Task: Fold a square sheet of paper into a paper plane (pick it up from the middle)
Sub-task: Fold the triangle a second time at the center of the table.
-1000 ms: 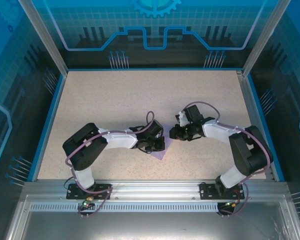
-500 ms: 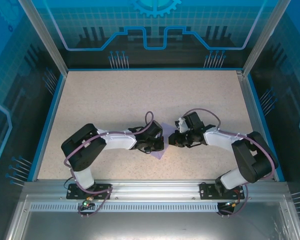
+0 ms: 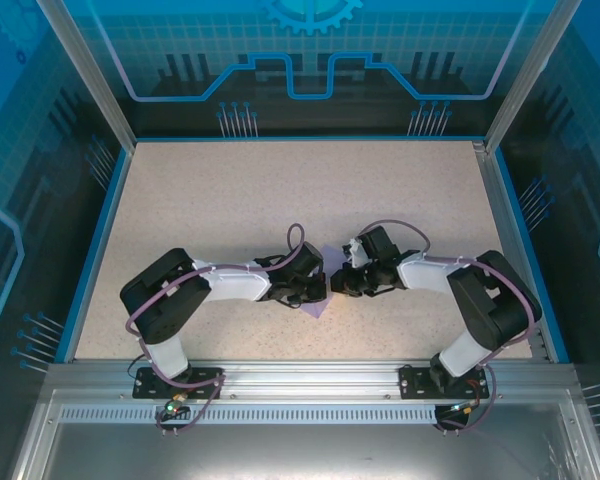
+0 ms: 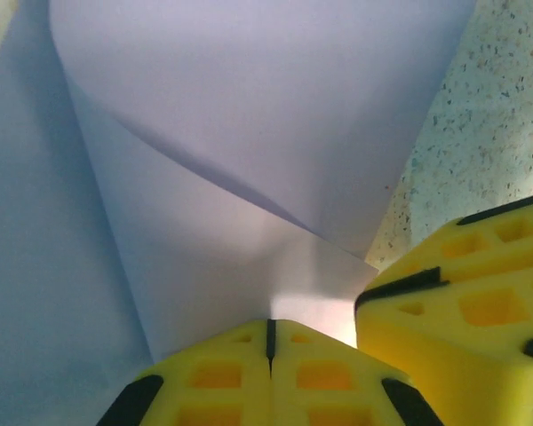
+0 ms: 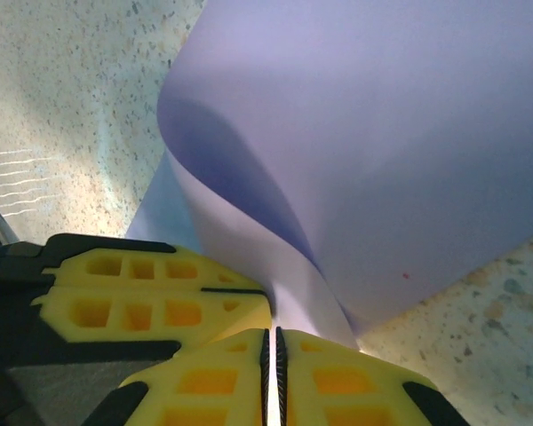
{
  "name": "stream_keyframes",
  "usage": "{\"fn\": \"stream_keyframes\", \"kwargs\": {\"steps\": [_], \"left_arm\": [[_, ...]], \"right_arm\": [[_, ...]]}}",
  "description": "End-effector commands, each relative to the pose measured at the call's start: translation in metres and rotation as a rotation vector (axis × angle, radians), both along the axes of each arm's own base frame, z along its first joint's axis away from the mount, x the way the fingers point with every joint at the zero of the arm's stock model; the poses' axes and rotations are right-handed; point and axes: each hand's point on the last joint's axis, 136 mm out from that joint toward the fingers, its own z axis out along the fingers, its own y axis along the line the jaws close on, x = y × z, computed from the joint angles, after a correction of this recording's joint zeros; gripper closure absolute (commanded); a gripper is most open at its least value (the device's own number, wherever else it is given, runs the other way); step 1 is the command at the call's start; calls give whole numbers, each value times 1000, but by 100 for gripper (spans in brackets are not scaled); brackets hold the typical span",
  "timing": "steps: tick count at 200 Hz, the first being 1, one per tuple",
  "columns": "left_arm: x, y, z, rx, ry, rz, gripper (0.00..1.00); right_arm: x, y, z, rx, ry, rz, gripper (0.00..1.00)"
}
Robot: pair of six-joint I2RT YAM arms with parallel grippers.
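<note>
Square sheet of paper (image 4: 213, 124), plain lavender, sits low at the near middle of the table (image 3: 230, 200), pinched by the left gripper only. Closest to the left wrist camera, the left gripper (image 4: 269, 330) has its yellow pads pressed together with a hairline seam between them. The sheet runs out from that seam, and how far its edge reaches between the pads is hidden. Just to the right a yellow finger (image 4: 462, 311) of the right gripper (image 5: 271, 342) pokes in, cut off by the frame. Seen from the right wrist, that gripper's pads are still a thin slit apart at the paper. The left fingers lie right alongside, touching or nearly so; I cannot tell which. Beyond the pads the sheet rises in a loose curl, one layer bowed over another, its outer corners cut off, so the full outline is hard to judge. From above, the two wrists cover most of it, and a small purple corner pokes out toward the arm bases. Farther back comes speckled tabletop, then the blue patterned rear wall (image 3: 310, 60).
</note>
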Motion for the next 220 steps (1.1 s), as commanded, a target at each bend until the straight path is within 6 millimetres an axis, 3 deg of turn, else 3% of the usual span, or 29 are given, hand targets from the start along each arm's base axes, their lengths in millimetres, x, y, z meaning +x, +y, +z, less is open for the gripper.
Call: {"fn": "stream_keyframes", "kwargs": {"steps": [1,77,151,190,220], "left_arm": [[-5,19,-13,71,19,37,95],[-7,19,-13,67,23,28,94],[-7,13,8,4,-15,5,87],[-16,4,21,-66,-24,-65,86],[-25,-3,17,-106,4,-116,87]], "right_arm": [[3,9,0,9,-4,17,87],[3,2,-18,-103,2,53,87],[-4,-10,-38,-181,35,71,88],[-6,-13,-44,-203,48,78,88],[-8,-13,-46,-205,53,82,88]]}}
